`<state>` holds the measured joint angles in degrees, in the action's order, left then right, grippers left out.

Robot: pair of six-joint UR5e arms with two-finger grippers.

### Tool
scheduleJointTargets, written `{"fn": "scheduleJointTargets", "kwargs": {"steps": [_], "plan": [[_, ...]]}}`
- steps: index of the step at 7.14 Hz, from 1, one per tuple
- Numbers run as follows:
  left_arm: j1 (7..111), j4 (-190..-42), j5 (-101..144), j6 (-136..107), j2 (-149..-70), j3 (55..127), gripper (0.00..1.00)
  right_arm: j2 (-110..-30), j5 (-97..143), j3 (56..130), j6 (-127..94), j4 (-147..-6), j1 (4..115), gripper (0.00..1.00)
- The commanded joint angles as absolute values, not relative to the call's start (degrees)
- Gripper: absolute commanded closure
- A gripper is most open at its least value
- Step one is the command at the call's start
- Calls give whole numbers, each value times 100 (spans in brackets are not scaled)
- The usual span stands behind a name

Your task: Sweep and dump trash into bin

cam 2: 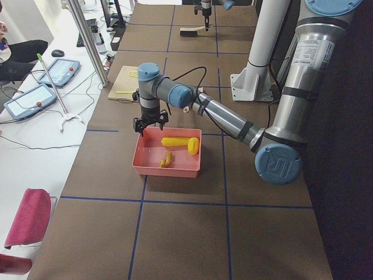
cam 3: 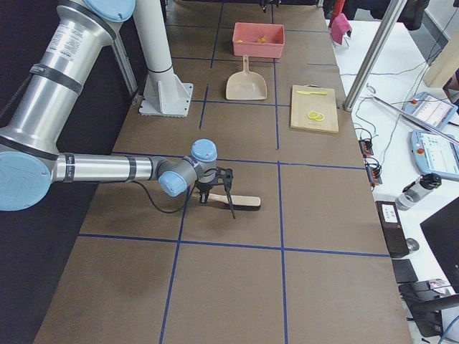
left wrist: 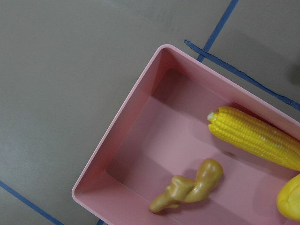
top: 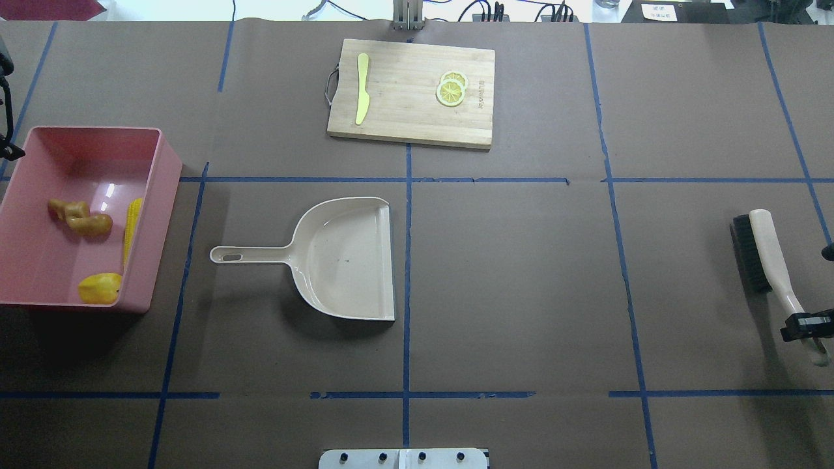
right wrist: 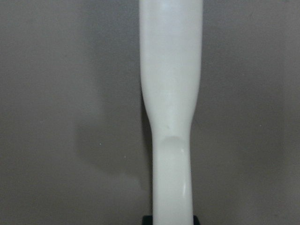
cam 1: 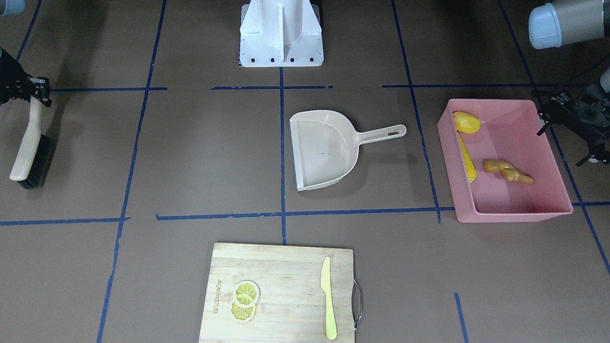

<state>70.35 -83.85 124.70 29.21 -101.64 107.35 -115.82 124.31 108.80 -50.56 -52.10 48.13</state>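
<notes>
Brush (cam 1: pixel 29 147) clenched in right fingers (top: pixel 796 326); left fingers (cam 1: pixel 544 119) spread by pink bin (cam 1: pixel 512 216) holding yellow-tan trash (cam 1: pixel 507 171).

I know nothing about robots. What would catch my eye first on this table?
Probably the pink bin at the table's end on the robot's left, with a corn cob, a yellow potato-like lump and a ginger root lying inside it. Next comes the empty beige dustpan mid-table. At the opposite end, the right pincer sits at the handle of a brush.
</notes>
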Motion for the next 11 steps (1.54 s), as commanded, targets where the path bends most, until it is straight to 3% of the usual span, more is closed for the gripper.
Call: {"fn": "scheduleJointTargets", "kwargs": {"steps": [1, 2, 3, 4, 9, 11], "plan": [[7040, -8385, 12498, 2927, -10160, 10714, 0, -11514, 12428, 10759, -5045, -5221, 4808, 95], [7040, -8393, 12646, 2927, -10160, 10679, 0, -11505, 12428, 10732, -5010, -5221, 4799, 80], [7031, -8394, 12665, 2935, -10160, 10687, 0, -11479, 12393, 10679, -5010, -5221, 4790, 34], [7040, -8394, 12674, 2927, -10160, 10748, 0, -11444, 12384, 10644, -5010, -5221, 4790, 1], [7049, -8385, 12639, 2927, -10169, 10652, 0, -11339, 13368, 10784, -4580, -5361, 6220, 0], [7512, -8376, 12656, 2866, -10169, 10015, 0, -10839, 13394, 10793, -4031, -6349, 6694, 0]]}}
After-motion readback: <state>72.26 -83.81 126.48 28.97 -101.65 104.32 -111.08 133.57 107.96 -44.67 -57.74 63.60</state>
